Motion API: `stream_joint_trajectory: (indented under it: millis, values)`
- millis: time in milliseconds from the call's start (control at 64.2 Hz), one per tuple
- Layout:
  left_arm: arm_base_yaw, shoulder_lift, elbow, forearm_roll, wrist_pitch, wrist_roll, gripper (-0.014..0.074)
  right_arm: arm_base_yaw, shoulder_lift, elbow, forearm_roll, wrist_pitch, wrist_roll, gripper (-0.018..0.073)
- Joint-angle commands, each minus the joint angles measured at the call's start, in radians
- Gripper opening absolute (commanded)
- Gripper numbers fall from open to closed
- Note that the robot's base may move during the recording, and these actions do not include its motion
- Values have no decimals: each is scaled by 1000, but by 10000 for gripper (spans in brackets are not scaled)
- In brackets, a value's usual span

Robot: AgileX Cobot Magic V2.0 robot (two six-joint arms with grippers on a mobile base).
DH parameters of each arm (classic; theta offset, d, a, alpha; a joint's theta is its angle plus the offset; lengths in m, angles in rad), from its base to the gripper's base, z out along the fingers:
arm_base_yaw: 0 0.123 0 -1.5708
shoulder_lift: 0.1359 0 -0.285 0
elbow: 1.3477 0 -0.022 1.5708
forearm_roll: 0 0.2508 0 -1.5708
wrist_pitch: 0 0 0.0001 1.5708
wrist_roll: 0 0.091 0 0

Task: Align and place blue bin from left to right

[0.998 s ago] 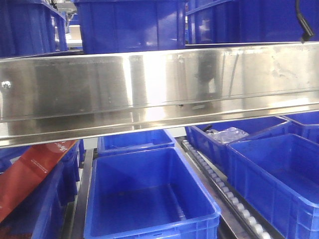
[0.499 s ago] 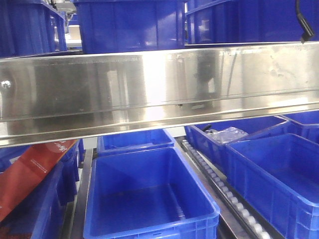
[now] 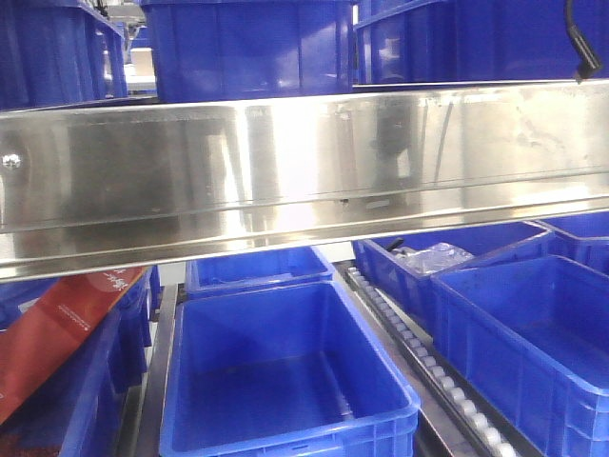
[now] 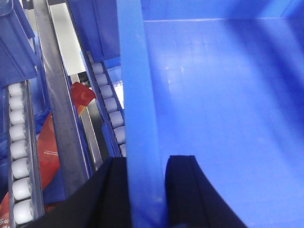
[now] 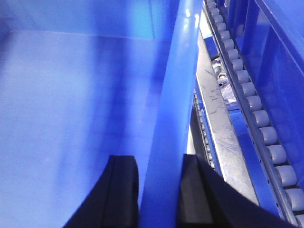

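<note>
Two pincers have hold of your blue bin (image 4: 138,95), one on each side wall. The left pincer (image 4: 147,162) straddles the left rim with a black finger pressed to either face of it, closed down to the wall's thickness. The right pincer (image 5: 156,161) grips the right rim the same way. You can see the bin's floor in both wrist views and it is bare. It is held above the roller tracks: white rollers (image 4: 111,118) show below, past its left wall, grey rollers (image 5: 259,118) near its right. A red packet (image 4: 50,142) lies lower down on the left, tilted. From the front you get a middle bin (image 3: 181,381), also bare inside, with a further bin (image 3: 257,268) behind it; the middle one is not the held bin. To the right, one rear bin (image 3: 381,262) holds a clear plastic bag (image 3: 433,257), and a nearer bin (image 3: 457,333) stands in front of it. A steel shelf rail (image 3: 304,171) crosses above, carrying an upper row of bins (image 3: 247,48).
</note>
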Motion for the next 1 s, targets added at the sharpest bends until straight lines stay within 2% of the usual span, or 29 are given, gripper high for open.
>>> stream_joint_trajectory:
  millis: [0,171,312,748,873,982]
  values:
    - [-6,-23,-19,-15,-77,15,-8,7,-27,-20,4,-146,-40,-78]
    - [-6,-19,-19,-45,-98,13,-8,-3,-20,-20,4,-213,-40,-78]
    - [-6,4,-19,-60,-102,-58,-8,-17,7,-20,6,-267,-40,-78]
    - [-6,121,-19,-41,-128,-169,-8,-83,157,-20,11,-441,-75,-78]
    - [-6,149,-19,-35,-158,-169,-6,-86,202,-20,13,-481,-103,-76]
    - [-6,163,-19,-27,-169,-169,28,-86,222,-20,18,-493,-119,-3]
